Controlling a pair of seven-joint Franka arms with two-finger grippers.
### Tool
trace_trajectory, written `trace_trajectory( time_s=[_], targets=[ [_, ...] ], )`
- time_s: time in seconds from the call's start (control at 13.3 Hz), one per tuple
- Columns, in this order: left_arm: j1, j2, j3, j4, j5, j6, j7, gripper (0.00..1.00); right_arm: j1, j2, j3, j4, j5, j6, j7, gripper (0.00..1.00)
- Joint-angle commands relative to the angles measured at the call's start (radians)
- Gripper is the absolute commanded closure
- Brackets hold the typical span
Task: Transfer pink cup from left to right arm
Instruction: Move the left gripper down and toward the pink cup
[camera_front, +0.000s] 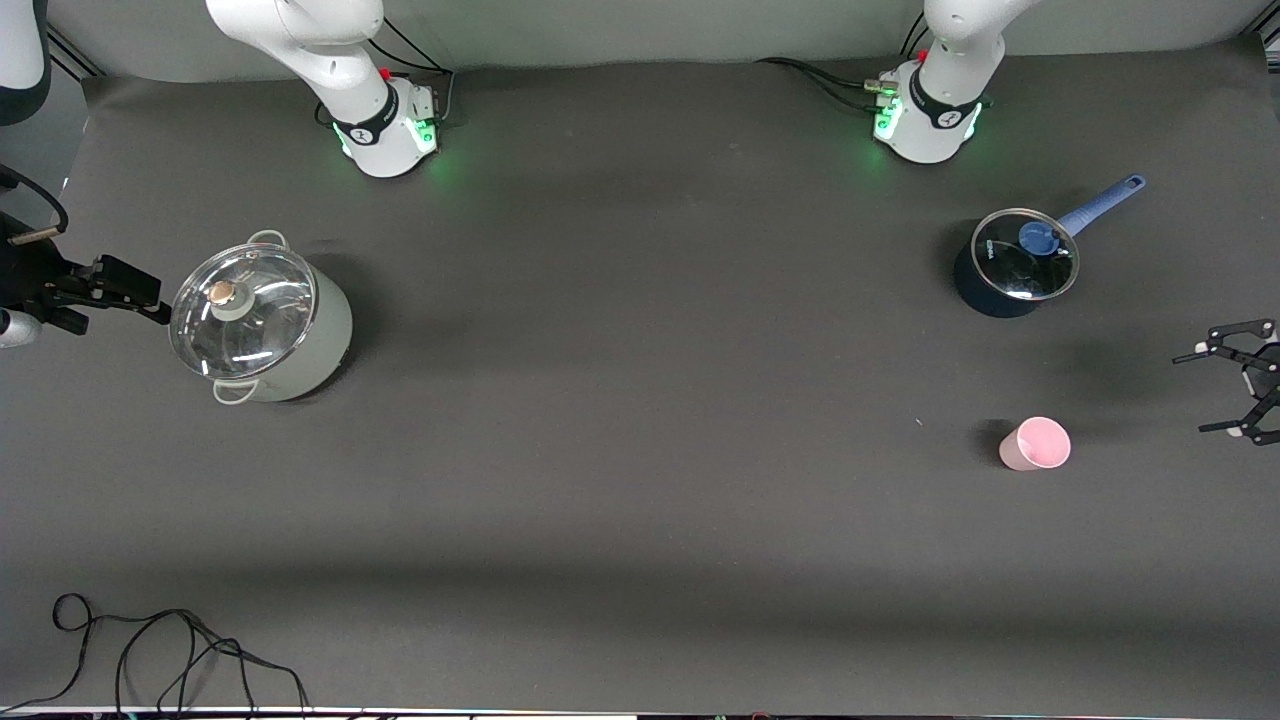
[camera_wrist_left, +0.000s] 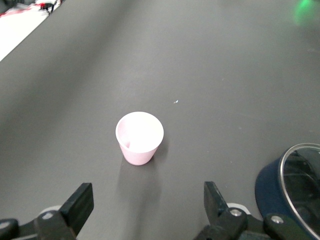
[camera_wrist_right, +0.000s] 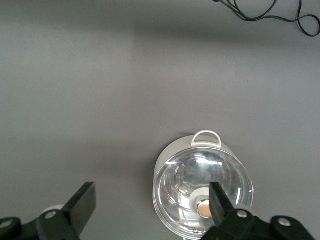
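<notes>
The pink cup (camera_front: 1035, 444) stands upright on the dark table mat, mouth up, toward the left arm's end and nearer to the front camera than the blue saucepan. In the left wrist view the cup (camera_wrist_left: 139, 138) stands ahead of the gap between the fingers, clear of both. My left gripper (camera_front: 1192, 393) is open and empty beside the cup, farther toward the table's end; it also shows in its wrist view (camera_wrist_left: 147, 197). My right gripper (camera_front: 140, 290) is open and empty at the right arm's end, beside the grey pot; it also shows in its wrist view (camera_wrist_right: 152, 195).
A grey pot with a glass lid (camera_front: 260, 320) stands at the right arm's end, also in the right wrist view (camera_wrist_right: 202, 187). A blue saucepan with a glass lid (camera_front: 1015, 262) stands near the left arm's base. A black cable (camera_front: 170, 650) lies at the near corner.
</notes>
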Motion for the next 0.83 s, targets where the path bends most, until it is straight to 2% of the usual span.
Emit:
trace_trajectory(
  time_s=[0.0, 0.3, 0.75],
  targets=[
    [0.046, 0.149, -0.014, 0.097, -0.103, -0.089, 0.123, 0.01, -0.002, 0.002, 0.001, 0.014, -0.006, -0.012, -0.011, 0.0],
    [0.075, 0.286, -0.02, 0.109, -0.215, -0.129, 0.24, 0.01, -0.002, 0.001, 0.001, 0.014, -0.006, -0.012, -0.011, 0.0],
    [0.064, 0.422, -0.021, 0.141, -0.303, -0.114, 0.326, 0.01, -0.004, -0.001, -0.001, 0.015, -0.006, -0.014, -0.014, 0.0]
  ],
)
